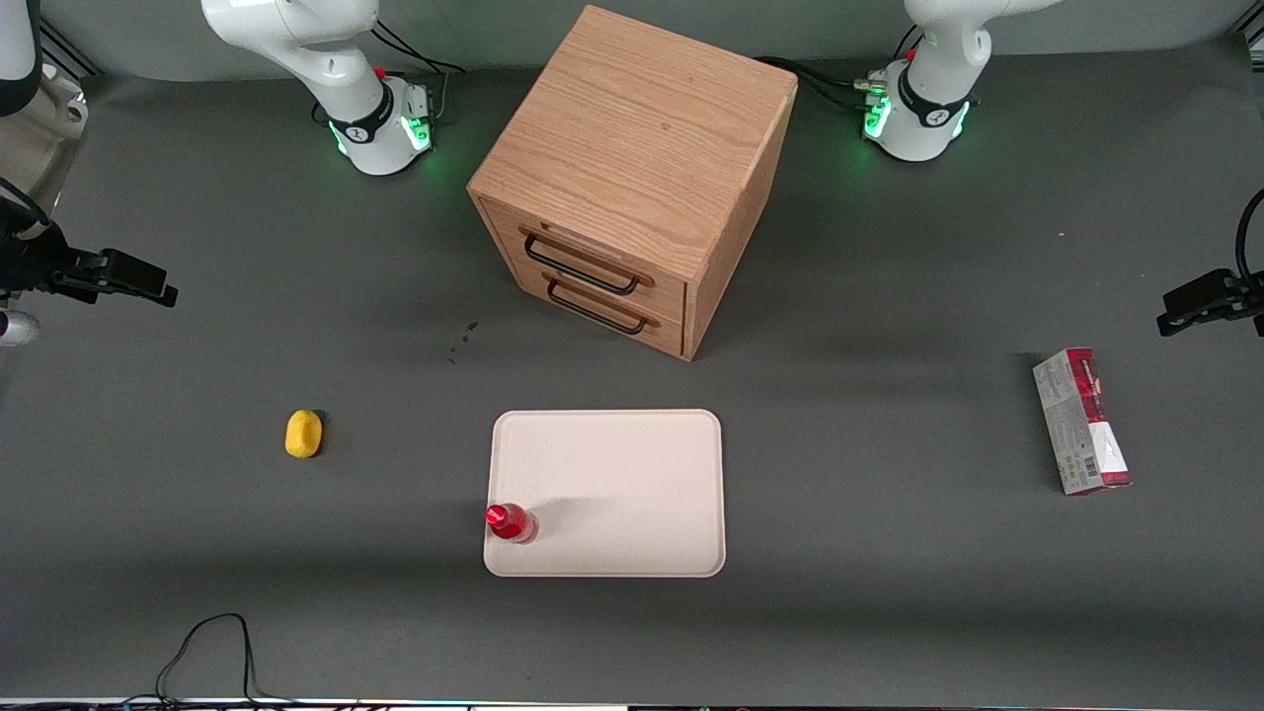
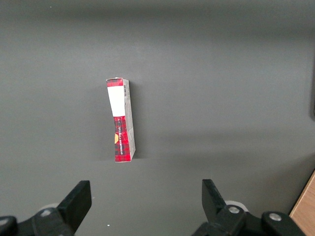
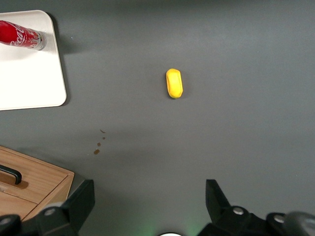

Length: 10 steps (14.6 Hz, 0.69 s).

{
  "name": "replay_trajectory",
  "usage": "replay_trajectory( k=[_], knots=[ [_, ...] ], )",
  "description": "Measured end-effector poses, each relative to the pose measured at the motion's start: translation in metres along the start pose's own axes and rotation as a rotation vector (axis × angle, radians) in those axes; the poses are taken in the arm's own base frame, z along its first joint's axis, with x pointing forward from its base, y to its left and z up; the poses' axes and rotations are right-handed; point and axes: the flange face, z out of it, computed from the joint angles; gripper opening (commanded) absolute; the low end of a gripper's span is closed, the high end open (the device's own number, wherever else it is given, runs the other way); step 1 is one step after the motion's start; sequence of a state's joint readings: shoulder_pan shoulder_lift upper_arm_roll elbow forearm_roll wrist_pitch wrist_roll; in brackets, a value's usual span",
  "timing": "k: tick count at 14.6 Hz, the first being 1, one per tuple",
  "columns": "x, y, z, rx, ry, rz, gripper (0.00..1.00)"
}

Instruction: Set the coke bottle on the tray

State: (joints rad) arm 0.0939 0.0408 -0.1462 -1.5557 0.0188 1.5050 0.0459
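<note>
The coke bottle (image 1: 511, 521), small and red with a red cap, stands upright on the tray (image 1: 632, 474), at the tray's near corner toward the working arm's end. The right wrist view shows the bottle (image 3: 22, 35) on the tray (image 3: 29, 73) too. My right gripper (image 1: 148, 286) hangs high over the table at the working arm's end, well away from the tray and farther from the front camera than it. In the right wrist view the gripper (image 3: 150, 196) is open and empty, with bare table between its fingers.
A wooden drawer cabinet (image 1: 632, 188) stands farther from the front camera than the tray. A small yellow lump (image 1: 303, 434) lies between tray and gripper. A red-and-grey carton (image 1: 1081, 420) lies toward the parked arm's end. A cable (image 1: 212, 652) loops at the near edge.
</note>
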Motion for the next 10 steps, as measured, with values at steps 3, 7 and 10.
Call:
replay_trajectory(
  k=[3, 7, 10],
  knots=[
    [0.0000, 0.0007, -0.0003, -0.012, 0.001, -0.001, 1.00],
    [0.0002, 0.0024, -0.0012, -0.032, 0.005, -0.020, 1.00],
    [0.0002, 0.0023, -0.0013, -0.033, 0.005, -0.022, 1.00]
  ],
)
